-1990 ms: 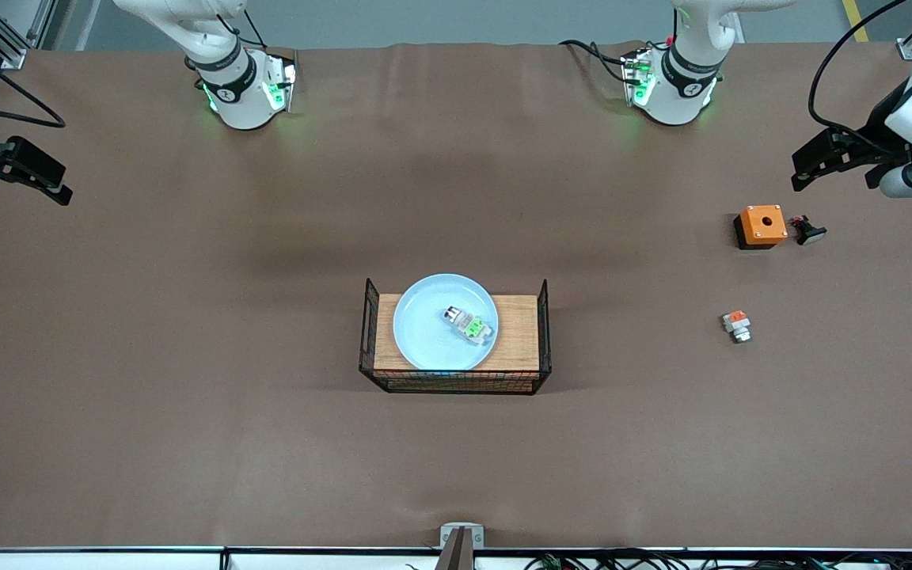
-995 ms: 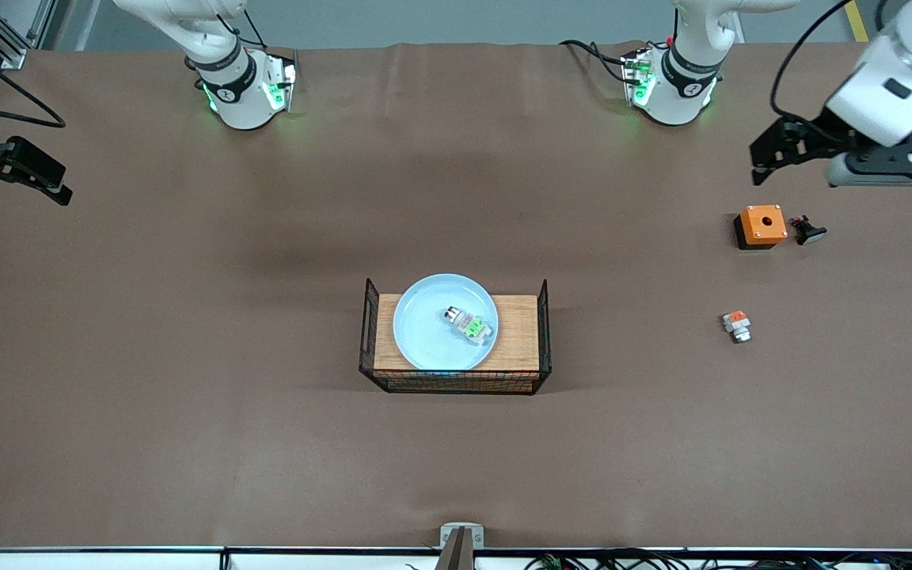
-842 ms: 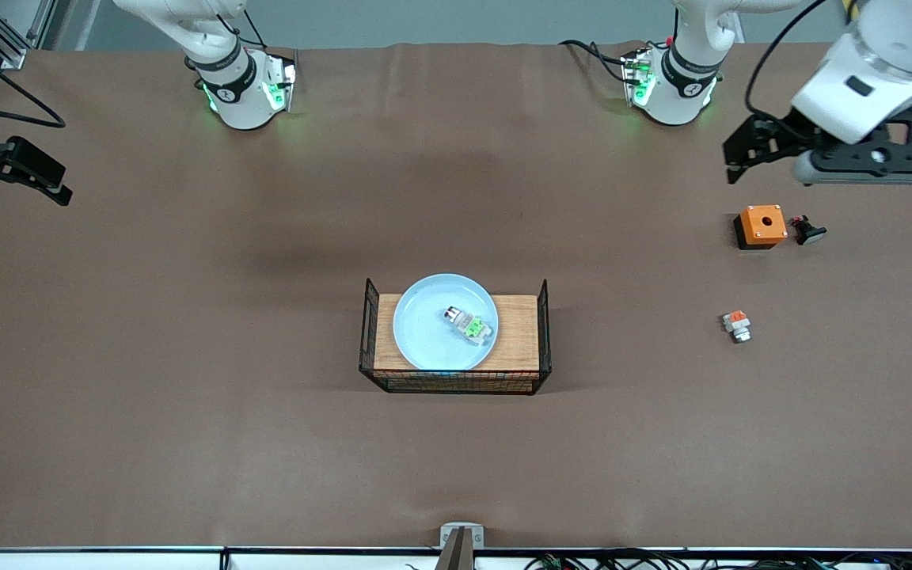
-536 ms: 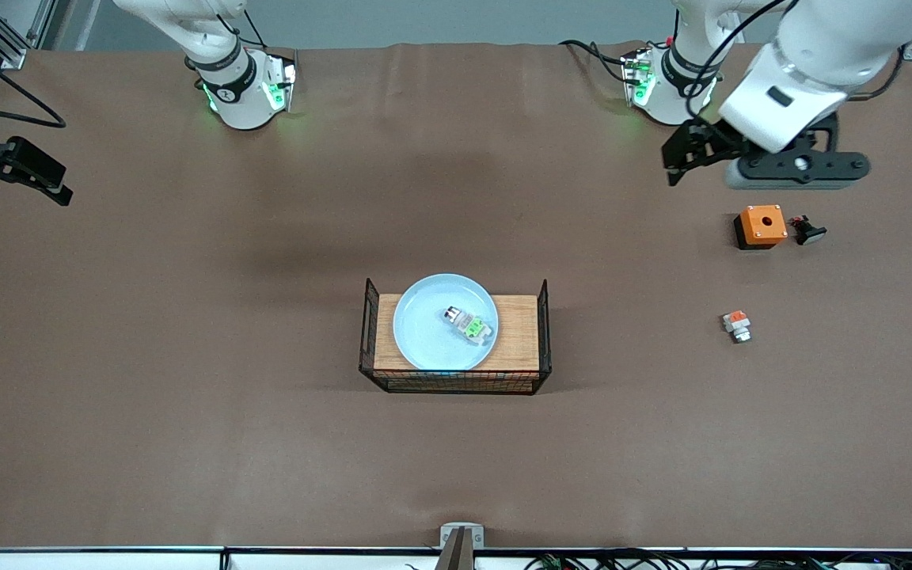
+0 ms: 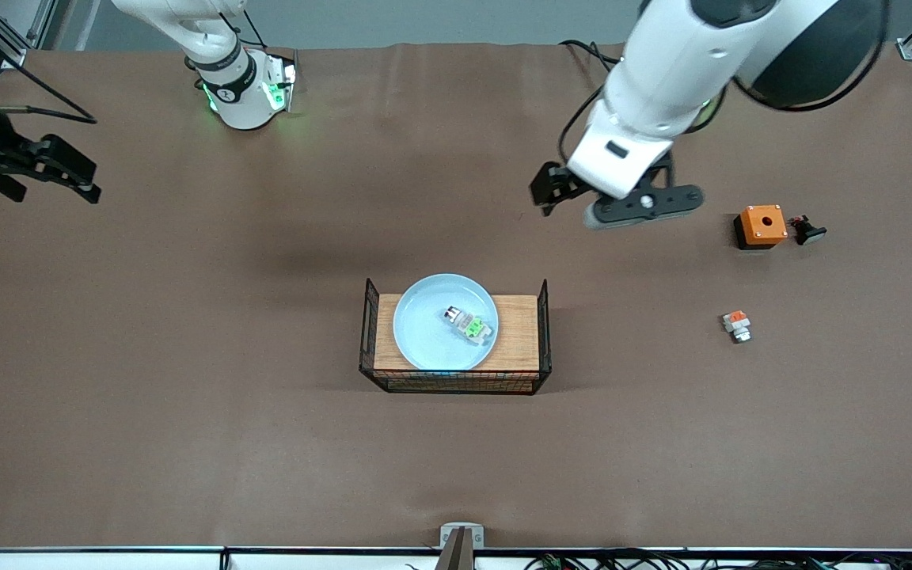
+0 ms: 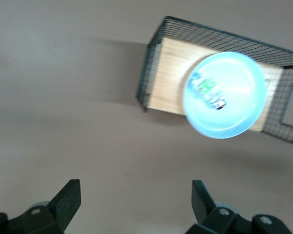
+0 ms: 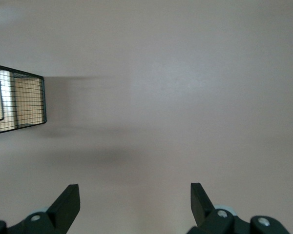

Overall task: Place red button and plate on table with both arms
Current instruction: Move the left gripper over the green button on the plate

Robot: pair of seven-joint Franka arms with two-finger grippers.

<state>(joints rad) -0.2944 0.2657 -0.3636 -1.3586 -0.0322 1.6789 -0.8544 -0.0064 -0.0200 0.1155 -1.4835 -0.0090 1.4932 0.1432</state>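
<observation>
Left end effector [image 5: 549, 192] fingers spread wide, empty, in the air over bare tabletop [image 5: 187, 443] between the left arm's base and the wire tray [image 5: 454, 382]. Right end effector [image 5: 60, 170] also wide, over the tabletop at the right arm's end. Plate [image 5: 424, 340] sits in the tray; green-topped button [image 5: 470, 324] lies on the plate.

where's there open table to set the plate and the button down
Bare table runs from the tray to the front camera's edge, and from the tray toward the right arm's end. The plate, with the button on it, sits in the tray. Crowded: the left arm's end, with orange box, black knob and orange-topped block. Left gripper and right gripper hang open over bare table.
</observation>
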